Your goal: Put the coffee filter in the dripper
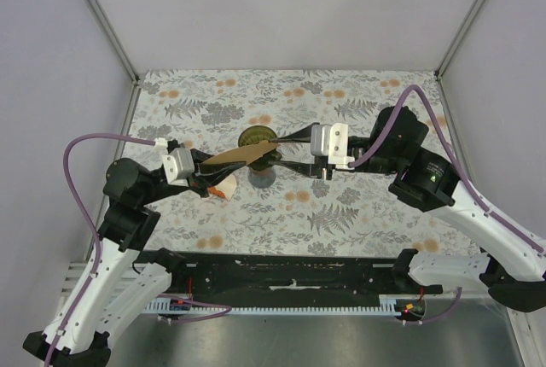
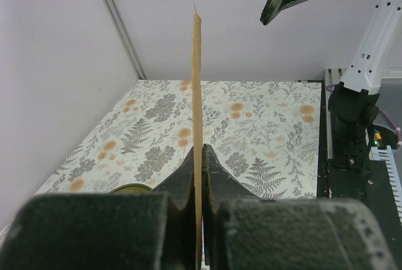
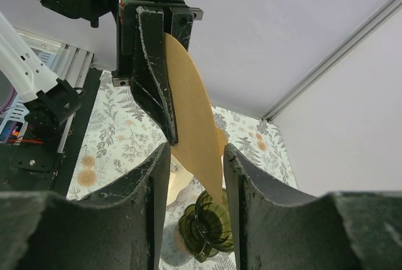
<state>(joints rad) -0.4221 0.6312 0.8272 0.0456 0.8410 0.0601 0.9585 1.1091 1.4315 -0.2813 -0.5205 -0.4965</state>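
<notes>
Fingers of my left gripper are pinched tight on the coffee filter, which I see edge-on as a thin tan strip rising out of the clamp. From above, the filter is held up off the table. It slants from my left gripper toward the dripper, and its far tip overlaps the dripper's right side. It is not in the dripper.

My right gripper stands with its fingers apart. In its own camera the filter shows in the gap between them, and I cannot tell whether either finger touches the paper. Below, that camera shows the dripper as dark green ribbed glass on the cloth. From above, the right gripper reaches in from the dripper's right, its tips just beside the dripper.

An orange and white carton lies near the dripper on its near left, under my left gripper.

Under the dripper the table is spread with a pale cloth printed with grey ferns and orange blooms. Plain pale walls close it in beyond the dripper and on both sides, with metal frame posts at the corners. A black rail runs along the near edge.
</notes>
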